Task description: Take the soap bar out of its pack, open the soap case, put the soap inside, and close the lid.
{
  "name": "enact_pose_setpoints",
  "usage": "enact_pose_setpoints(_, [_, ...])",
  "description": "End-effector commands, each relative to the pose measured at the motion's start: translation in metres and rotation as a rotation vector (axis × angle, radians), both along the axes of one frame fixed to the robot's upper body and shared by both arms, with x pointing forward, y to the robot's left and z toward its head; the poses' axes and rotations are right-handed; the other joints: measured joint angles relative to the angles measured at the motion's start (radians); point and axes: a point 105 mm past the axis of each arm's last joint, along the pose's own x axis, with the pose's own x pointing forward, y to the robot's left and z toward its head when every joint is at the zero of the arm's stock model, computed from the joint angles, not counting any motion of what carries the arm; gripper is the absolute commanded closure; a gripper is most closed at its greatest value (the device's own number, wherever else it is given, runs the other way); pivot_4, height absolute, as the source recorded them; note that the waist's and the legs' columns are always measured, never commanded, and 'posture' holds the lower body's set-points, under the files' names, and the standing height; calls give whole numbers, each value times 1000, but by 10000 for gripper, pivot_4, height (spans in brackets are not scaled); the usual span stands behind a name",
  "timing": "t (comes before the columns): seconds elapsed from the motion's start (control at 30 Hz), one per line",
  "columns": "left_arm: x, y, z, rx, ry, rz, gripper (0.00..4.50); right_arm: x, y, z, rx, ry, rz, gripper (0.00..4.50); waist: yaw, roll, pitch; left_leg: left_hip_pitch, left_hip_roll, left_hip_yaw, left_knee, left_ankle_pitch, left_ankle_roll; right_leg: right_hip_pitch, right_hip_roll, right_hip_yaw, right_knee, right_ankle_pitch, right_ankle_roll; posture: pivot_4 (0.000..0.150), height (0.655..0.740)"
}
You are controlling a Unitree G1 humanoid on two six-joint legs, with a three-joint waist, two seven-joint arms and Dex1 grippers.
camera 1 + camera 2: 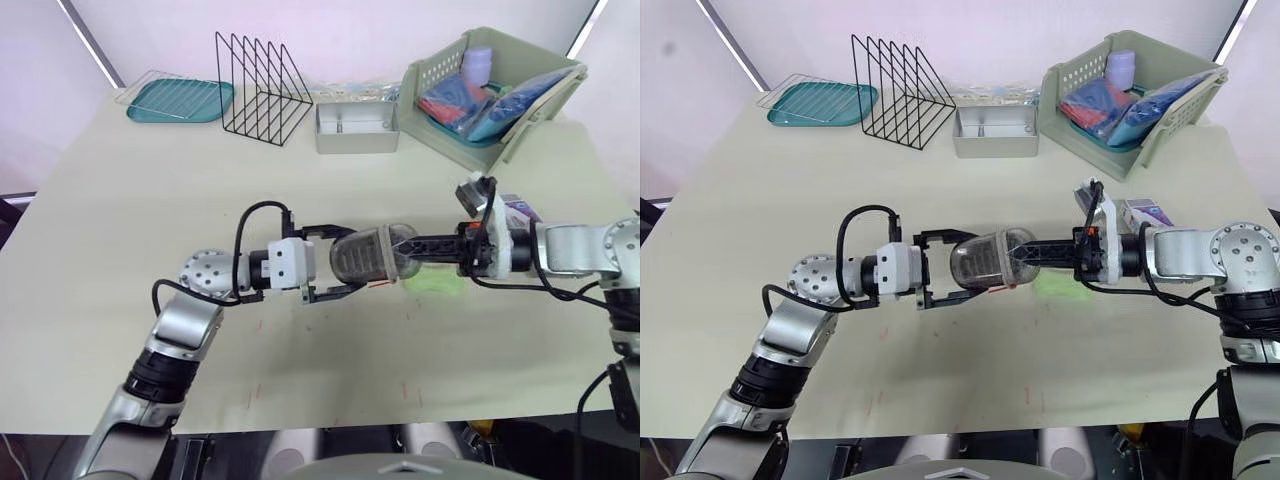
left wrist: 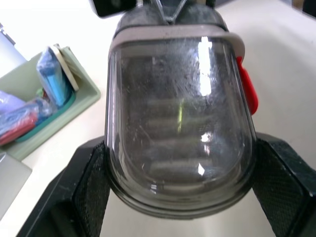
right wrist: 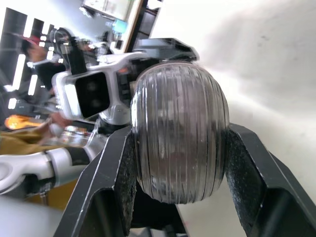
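Soap case [image 1: 372, 252] hangs mid-frame above the bench [image 1: 150, 200] — left tool [image 1: 353, 260] clamped on one end, right tool [image 1: 402, 254] clamped on the other; green soap bar [image 1: 437, 284] lies just lower right.

Smoky translucent plastic soap case [image 2: 177, 123]: glossy, ribbed, scuffed.

Looks like a robot test lab, staged rather than lived in. Pale beige table [image 1: 150, 220] dotted with small red marks [image 1: 256, 392], with bare white walls behind. Unrelated props lined along the far edge: teal plastic tray [image 1: 180, 100], black wire file rack [image 1: 262, 88], grey metal tin [image 1: 357, 128], pale green slatted plastic basket [image 1: 455, 145].
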Motion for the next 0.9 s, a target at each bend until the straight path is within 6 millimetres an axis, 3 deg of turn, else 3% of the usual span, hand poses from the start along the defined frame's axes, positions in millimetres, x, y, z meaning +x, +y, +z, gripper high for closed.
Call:
enact_pose_setpoints(0.03, [-1,-1,3,-1,-16,2,9026,-10,3,15,80,-25,66,25736,0,0,0,0,0,0,0,0,0,0,0,0,0,0,0,1500,7400])
enact_pose_setpoints(0.27, [-1,0,0,6,-7,3,9026,-6,-9,8,35,-33,6,25736,1,0,0,0,0,0,0,0,0,0,0,0,0,0,0,1500,7400])
enact_pose_setpoints(0.47, [0,3,-3,19,3,11,9026,-2,-40,6,-22,-29,-105,25736,6,0,0,0,0,0,0,0,0,0,0,0,0,0,0,1500,7400])
enact_pose_setpoints(0.6, [0,2,-6,24,13,7,9026,7,-85,-4,-176,-27,-272,25736,9,0,0,0,0,0,0,0,0,0,0,0,0,0,0,1500,7400])
enact_pose_setpoints(0.73, [1,1,-7,23,18,6,9026,17,-117,-15,-335,-28,-405,25736,2,0,0,0,0,1,0,0,0,0,0,0,0,0,0,1500,7400])
enact_pose_setpoints(0.9, [1,0,-10,22,25,7,9026,30,-139,-28,-497,-49,-512,25736,2,0,0,0,0,2,0,0,0,0,0,1,0,0,0,1500,7400])
